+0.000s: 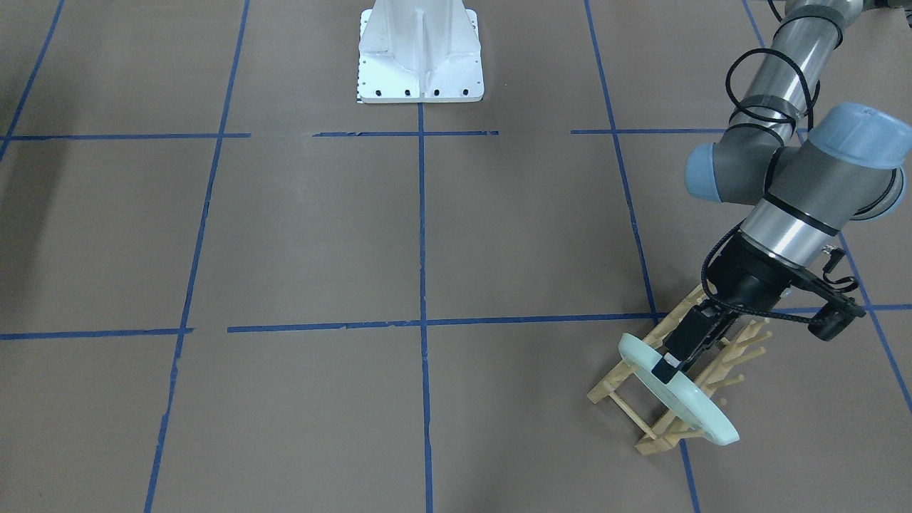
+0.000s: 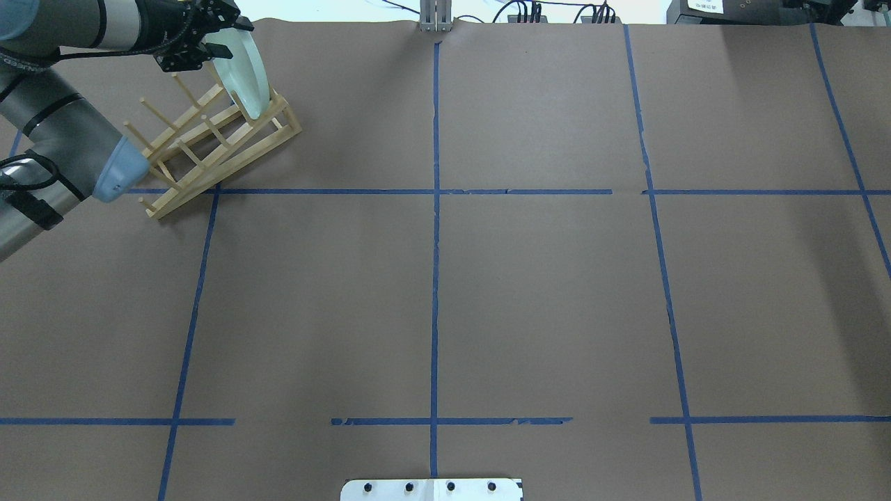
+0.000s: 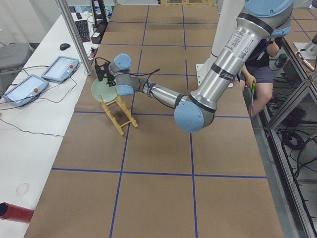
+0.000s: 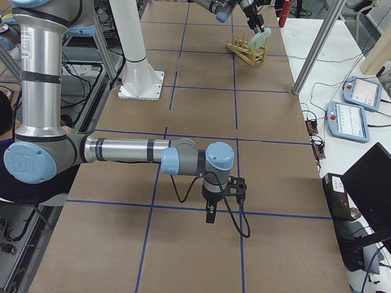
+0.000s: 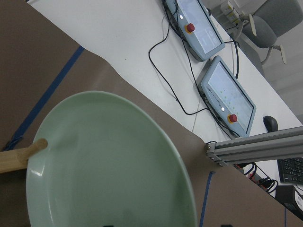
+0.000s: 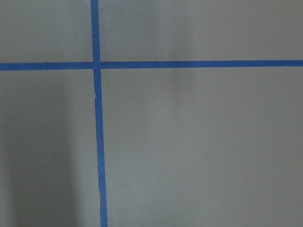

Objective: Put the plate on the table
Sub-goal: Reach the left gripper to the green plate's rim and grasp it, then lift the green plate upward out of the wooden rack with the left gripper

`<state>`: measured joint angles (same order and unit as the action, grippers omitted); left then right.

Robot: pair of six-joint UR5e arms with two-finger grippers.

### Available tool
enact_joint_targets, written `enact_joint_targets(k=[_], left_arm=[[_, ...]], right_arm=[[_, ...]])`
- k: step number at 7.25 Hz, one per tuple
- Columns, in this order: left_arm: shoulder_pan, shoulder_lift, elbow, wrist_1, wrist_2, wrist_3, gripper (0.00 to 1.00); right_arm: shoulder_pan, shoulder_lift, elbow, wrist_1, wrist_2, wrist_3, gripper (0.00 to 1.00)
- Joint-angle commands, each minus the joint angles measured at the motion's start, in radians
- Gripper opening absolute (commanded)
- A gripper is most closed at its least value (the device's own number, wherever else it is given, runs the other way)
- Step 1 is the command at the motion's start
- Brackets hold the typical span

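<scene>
The pale mint-green plate stands on edge in the end slot of the light wooden peg rack, at the far left of the overhead view. My left gripper reaches down over the plate's upper rim, one finger on each side. In the left wrist view the plate fills the lower left of the frame, and the two fingertips barely show, wide apart, so the gripper looks open. My right gripper hangs over the bare brown table; it is open.
The white robot base stands at the middle of one table edge. Just past the table's far edge behind the rack are two teach pendants, cables and an aluminium post. A person sits beside the robot.
</scene>
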<state>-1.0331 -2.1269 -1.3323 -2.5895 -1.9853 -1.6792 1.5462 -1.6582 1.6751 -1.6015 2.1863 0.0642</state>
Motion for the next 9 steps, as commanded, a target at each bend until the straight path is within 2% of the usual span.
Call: enact_joint_targets(k=[1,5,6,8,9], left_arm=[[-0.001,-0.001,0.001,0.000,-0.001,-0.001,0.16],[-0.022,-0.004,-0.005,-0.001,-0.010,0.004,0.00],[-0.050,-0.004,-0.008,-0.001,-0.030,0.010,0.00],[-0.138,-0.004,-0.008,0.014,-0.165,0.090,0.00],[-0.180,-0.031,-0.016,0.067,-0.225,0.092,0.00]], right_arm=[[0.000,0.000,0.000,0.000,0.000,-0.001,1.00],[0.000,0.000,0.000,0.000,0.000,0.000,1.00],[0.000,0.000,0.000,0.000,0.000,0.000,1.00],[0.000,0.000,0.000,0.000,0.000,-0.001,1.00],[0.000,0.000,0.000,0.000,0.001,-0.001,1.00]])
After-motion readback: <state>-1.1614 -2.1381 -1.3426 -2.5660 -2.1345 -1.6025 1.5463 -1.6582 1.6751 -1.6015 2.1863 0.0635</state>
